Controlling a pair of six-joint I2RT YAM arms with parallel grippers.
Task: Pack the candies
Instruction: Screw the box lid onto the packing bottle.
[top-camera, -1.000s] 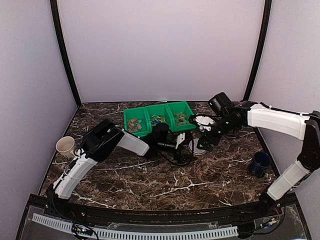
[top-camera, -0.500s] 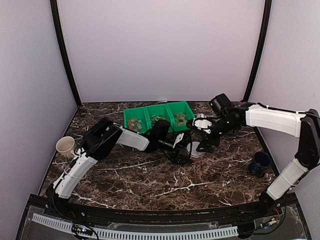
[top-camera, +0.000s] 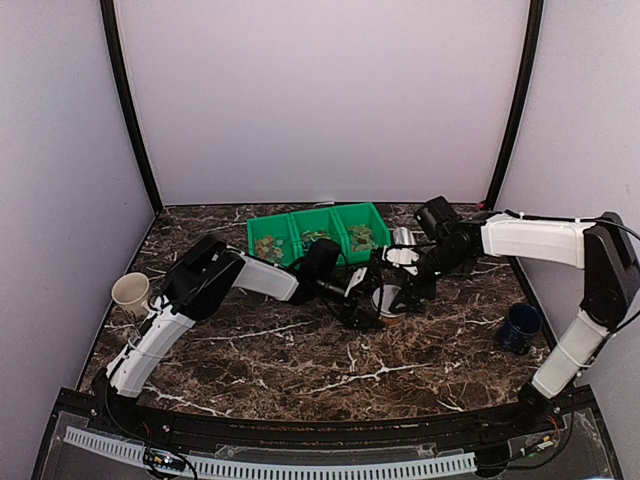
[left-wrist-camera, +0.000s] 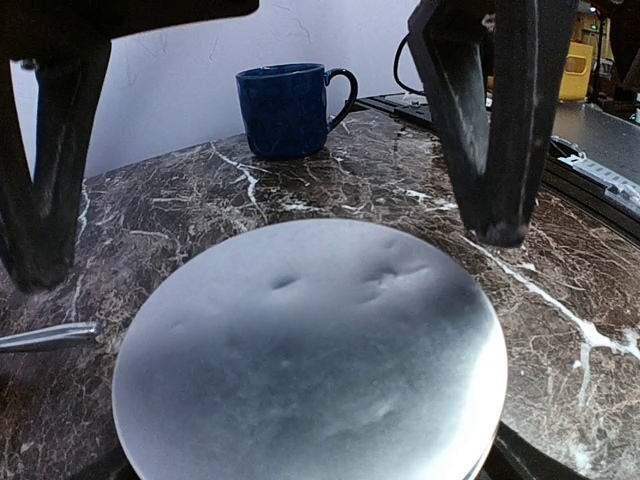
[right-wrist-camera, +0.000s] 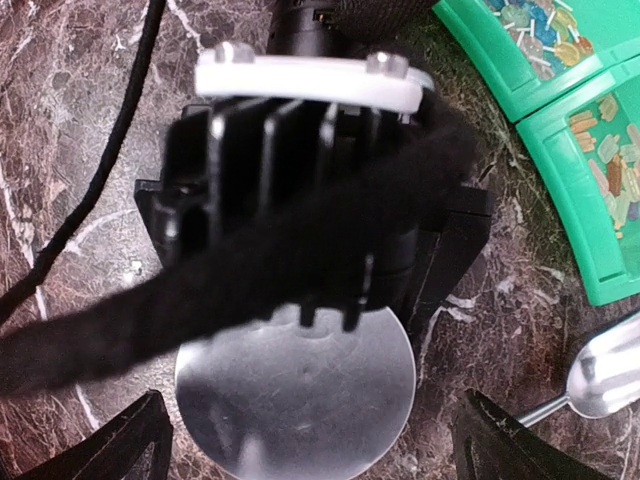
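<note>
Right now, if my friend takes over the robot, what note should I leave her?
Left pincer: low, gripping the jar under the silver disc.
Right pincer: open, empty, above the same disc.
Candies: all I can see are in the green bin; a scoop lies near it.
Done: no candy seen packed.
Left: all the packing.

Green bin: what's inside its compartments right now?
Small wrapped candies in mixed colours lie in all three compartments of the green bin. The left arm crosses the near rim by the middle compartment and hides that edge. How deep the piles go cannot be seen.
</note>
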